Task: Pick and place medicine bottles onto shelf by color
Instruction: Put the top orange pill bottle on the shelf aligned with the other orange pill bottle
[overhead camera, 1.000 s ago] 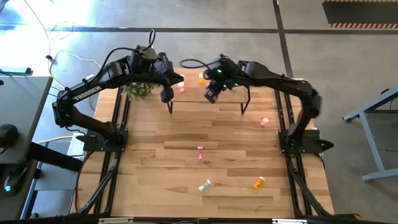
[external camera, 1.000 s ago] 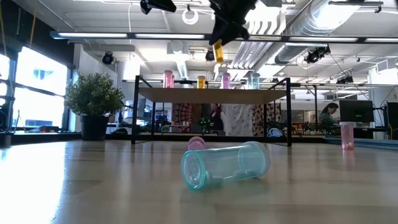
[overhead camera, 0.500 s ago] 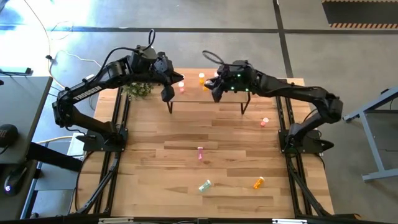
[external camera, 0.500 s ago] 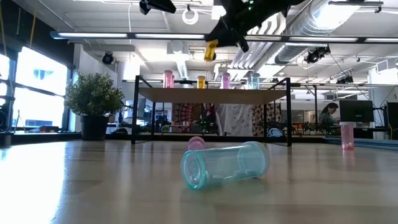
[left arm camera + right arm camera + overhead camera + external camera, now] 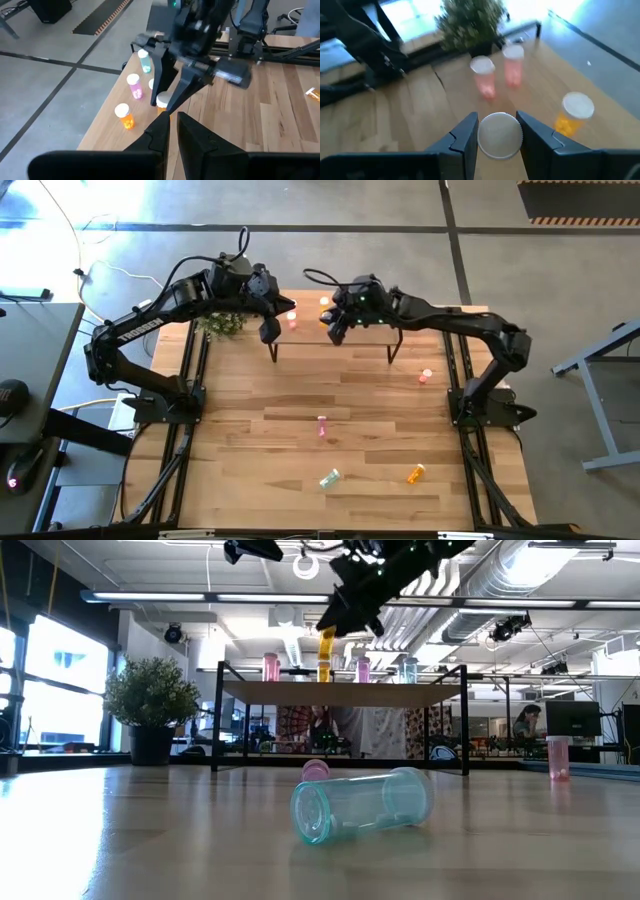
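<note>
An orange medicine bottle [image 5: 327, 644] hangs upright in the right end effector [image 5: 345, 615], its white cap [image 5: 500, 135] pinched between the two fingers, which are closed on it. In the low view, we see the bottle's long axis standing vertical, its base just above the shelf [image 5: 340, 693] and almost directly over a second orange bottle [image 5: 324, 671] that already stands there. From the wrist view, that standing orange bottle [image 5: 572, 115] sits just beside the held one, with two pink bottles [image 5: 483, 76] further along the board.

We judge that the coming move turns on this relation: the held bottle needs to go straight down beside its orange neighbour without knocking it, since the two are very close.

The left end effector [image 5: 172, 125] hovers near the shelf's other end, with its fingers nearly together and nothing between them. The right arm is clearly the nearer one.

On the tabletop [image 5: 300, 410] below, more bottles wait: a green one [image 5: 329, 478] lying on its side, a pink one [image 5: 322, 426], another pink one [image 5: 426, 376] near the right edge, and an orange one [image 5: 415, 474] lying down. A potted plant [image 5: 222, 325] stands beside the shelf.
</note>
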{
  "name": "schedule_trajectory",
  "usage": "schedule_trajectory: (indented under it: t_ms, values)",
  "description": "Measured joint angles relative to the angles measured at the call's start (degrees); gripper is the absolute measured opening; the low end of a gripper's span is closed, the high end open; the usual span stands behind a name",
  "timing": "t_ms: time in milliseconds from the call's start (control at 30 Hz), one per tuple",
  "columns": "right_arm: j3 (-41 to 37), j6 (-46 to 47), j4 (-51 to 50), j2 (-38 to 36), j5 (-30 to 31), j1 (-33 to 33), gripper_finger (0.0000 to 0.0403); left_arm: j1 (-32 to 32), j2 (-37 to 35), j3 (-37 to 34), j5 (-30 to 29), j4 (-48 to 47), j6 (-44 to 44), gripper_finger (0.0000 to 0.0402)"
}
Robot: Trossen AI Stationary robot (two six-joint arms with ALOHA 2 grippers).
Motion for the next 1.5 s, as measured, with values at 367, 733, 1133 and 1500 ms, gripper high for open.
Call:
schedule_trajectory:
  t_ms: [367,733,1133,1500]
  values:
    - [-0.09,-3.47,0.27,3.12,-0.44,-1.16,0.0108,0.00,0.00,0.00,0.00,0.01,0.00,0.0025]
    - [-0.11,-4.96,-0.41,3.94,-0.44,-2.92,0.0108,0.00,0.04,0.00,0.00,0.00,0.00,0.0025]
    - [-0.11,-7.66,-0.57,3.96,-0.98,-2.48,0.0108,0.00,0.04,0.00,0.00,0.00,0.02,0.0025]
    - [-0.09,-7.64,0.64,4.57,1.16,-0.93,0.0108,0.00,0.04,0.00,0.00,0.00,1.07,0.0025]
